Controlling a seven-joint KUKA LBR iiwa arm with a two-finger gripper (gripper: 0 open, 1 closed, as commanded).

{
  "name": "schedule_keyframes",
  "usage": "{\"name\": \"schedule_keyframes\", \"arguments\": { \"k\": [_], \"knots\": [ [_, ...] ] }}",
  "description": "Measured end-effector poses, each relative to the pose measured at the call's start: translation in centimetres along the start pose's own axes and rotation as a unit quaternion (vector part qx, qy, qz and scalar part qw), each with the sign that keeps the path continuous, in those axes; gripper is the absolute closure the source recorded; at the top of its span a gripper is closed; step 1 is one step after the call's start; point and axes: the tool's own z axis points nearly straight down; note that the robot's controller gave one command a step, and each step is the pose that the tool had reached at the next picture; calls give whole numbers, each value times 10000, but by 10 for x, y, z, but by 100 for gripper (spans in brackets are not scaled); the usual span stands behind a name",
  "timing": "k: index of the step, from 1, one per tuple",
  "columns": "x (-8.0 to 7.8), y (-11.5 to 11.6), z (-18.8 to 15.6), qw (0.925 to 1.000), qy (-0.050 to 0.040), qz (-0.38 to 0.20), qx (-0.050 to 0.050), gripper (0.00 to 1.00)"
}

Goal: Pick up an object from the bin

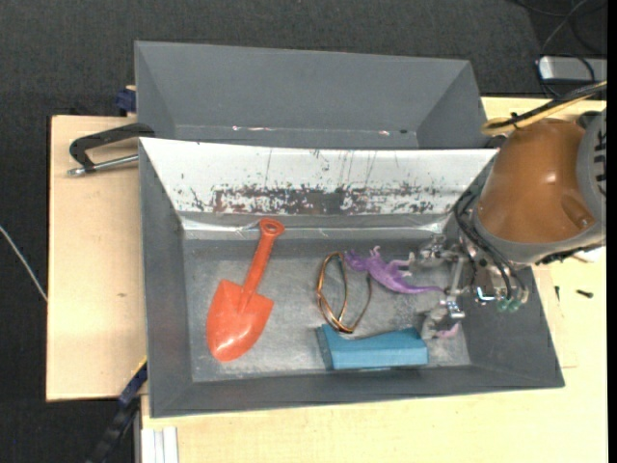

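Grey bin (166,287), orange shovel (241,314), wire loop (322,292), purple toy (390,276), blue block (374,348)

No readable text, label, brand, number or sign appears on anything here.

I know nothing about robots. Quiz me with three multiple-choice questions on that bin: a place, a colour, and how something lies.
1. Where does the orange shovel lie?
A) in the left part of the bin
B) against the right wall
C) outside on the board

2. What colour is the flat block by the near wall?
A) green
B) blue
C) yellow

3. The brown wire loop is:
A) hanging on the rim
B) lifted in the air
C) lying on the floor

Answers:
1 A, it lies near the left wall.
2 B, it is plainly blue.
3 C, it rests flat on the floor, mid-bin.
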Motion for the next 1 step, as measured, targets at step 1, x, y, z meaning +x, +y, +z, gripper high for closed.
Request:
{"name": "schedule_keyframes", "arguments": {
  "k": [1],
  "knots": [
    [-2, 0, -4, 10000, -42, -8, 6, 0]
  ]
}}
